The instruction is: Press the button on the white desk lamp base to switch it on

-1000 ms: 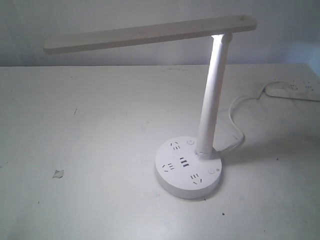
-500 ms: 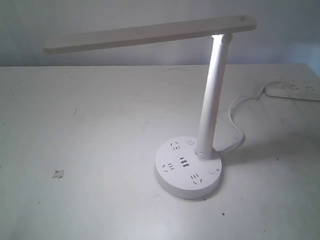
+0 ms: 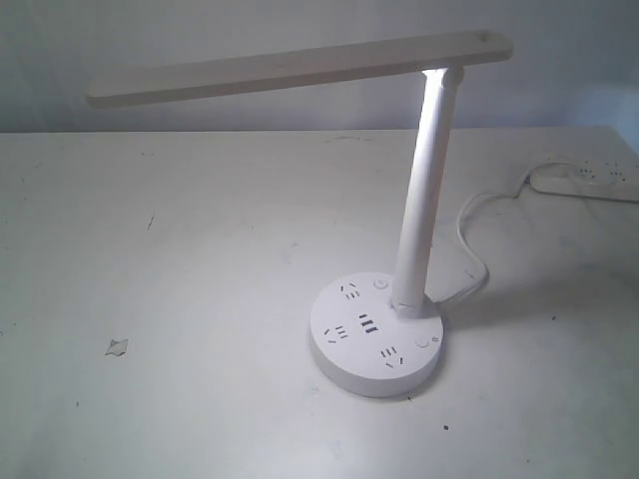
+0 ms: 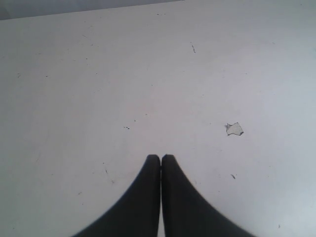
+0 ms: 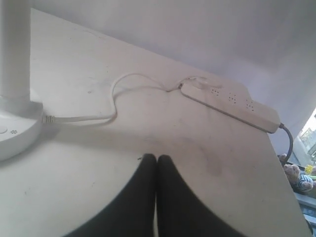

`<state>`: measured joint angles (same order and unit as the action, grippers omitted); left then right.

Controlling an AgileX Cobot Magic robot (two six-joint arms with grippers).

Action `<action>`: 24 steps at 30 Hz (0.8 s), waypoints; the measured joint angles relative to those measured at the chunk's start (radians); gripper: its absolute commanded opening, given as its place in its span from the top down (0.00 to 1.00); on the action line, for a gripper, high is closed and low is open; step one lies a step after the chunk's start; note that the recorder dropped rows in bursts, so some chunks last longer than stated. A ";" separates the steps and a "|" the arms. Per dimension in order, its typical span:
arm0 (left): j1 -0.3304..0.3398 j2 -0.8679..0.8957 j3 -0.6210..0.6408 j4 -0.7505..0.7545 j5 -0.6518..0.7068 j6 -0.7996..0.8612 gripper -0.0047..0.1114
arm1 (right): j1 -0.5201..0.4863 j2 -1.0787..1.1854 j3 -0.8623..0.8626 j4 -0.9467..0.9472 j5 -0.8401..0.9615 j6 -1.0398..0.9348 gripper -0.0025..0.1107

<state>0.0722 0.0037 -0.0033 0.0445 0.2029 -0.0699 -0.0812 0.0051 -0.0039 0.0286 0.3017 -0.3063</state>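
Note:
The white desk lamp stands right of the table's middle, its long flat bar head reaching left. Light glows at the top of the stem. Its round white desk lamp base shows socket holes, two USB slots and small round buttons. Neither gripper appears in the exterior view. My left gripper is shut over bare table, with no lamp in its view. My right gripper is shut too, with the lamp base and stem off to one side, well apart from it.
An oblong white power strip lies at the table's far right edge, and the lamp's white cord loops to it. A small chipped patch marks the white tabletop at the left.

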 measured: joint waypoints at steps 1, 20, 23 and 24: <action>0.000 0.000 0.000 0.000 0.000 0.000 0.96 | 0.000 0.000 0.000 0.013 0.012 0.000 0.98; 0.000 0.000 0.000 0.000 0.000 0.000 0.96 | 0.000 0.000 0.000 0.050 0.033 0.287 0.98; 0.000 0.000 0.000 0.000 0.000 0.000 0.96 | 0.000 0.000 0.000 0.052 0.033 0.288 0.98; 0.000 0.000 0.000 0.000 0.000 0.000 0.96 | 0.000 0.000 0.000 0.052 0.033 0.291 0.98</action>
<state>0.0722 0.0037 -0.0033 0.0445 0.2029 -0.0699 -0.0812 0.0051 -0.0039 0.0806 0.3348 -0.0152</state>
